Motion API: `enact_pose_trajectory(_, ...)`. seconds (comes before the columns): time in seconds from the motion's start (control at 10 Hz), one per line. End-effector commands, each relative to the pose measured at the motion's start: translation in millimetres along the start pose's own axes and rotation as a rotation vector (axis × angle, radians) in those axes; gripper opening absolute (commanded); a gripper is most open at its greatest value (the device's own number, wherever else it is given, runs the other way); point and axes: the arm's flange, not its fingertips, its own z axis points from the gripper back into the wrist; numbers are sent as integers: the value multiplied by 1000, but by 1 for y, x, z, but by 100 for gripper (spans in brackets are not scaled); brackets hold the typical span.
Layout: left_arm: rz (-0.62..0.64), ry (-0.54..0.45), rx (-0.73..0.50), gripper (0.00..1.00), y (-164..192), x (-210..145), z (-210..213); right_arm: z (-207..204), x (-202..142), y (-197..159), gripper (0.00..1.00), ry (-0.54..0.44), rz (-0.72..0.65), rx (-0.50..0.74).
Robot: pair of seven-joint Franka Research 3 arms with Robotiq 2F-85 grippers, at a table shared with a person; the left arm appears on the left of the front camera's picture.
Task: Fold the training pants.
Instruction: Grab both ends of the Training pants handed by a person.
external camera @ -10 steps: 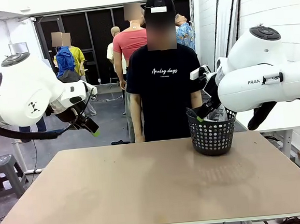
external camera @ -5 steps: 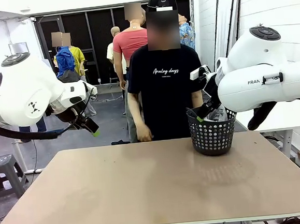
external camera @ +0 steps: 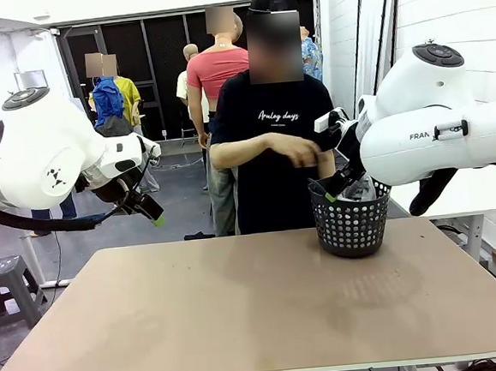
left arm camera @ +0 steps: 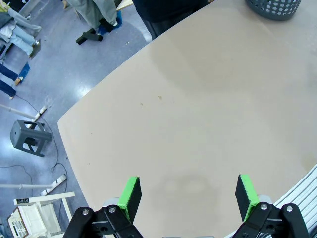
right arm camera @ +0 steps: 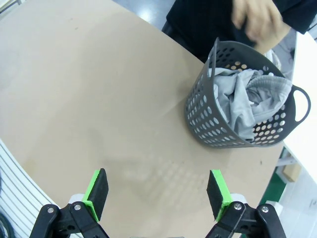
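The light grey training pants [right arm camera: 250, 101] lie bunched up inside a dark perforated basket [right arm camera: 213, 126]; in the front view the basket [external camera: 351, 224] stands at the table's far right with a bit of grey pants [external camera: 362, 191] above its rim. A person's hand [external camera: 299, 151] is raised beside the basket, blurred above the rim as the hand [right arm camera: 255, 20] in the right wrist view. My left gripper [left arm camera: 187, 195] hangs open high over the table's left side, holding nothing. My right gripper [right arm camera: 157, 192] is open above the table, short of the basket.
The tan table [external camera: 257, 305] is bare apart from the basket. The person stands at the far edge in a black shirt [external camera: 273, 149]. A grey stool [external camera: 3, 291] is on the floor at left. A white table [external camera: 481, 193] lies to the right.
The person has raised a hand from beside the body up toward the basket. Both arms have stayed still.
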Motion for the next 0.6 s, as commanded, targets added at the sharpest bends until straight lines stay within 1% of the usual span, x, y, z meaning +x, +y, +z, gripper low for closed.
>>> enact_pose_trajectory(0.0,-1,-2,-4,100,0,1,0,-4,-2,0,100,-2,0,5)
enact_pose_trajectory(0.5,-1,-2,-4,100,0,1,0,-4,-2,0,100,-2,0,5)
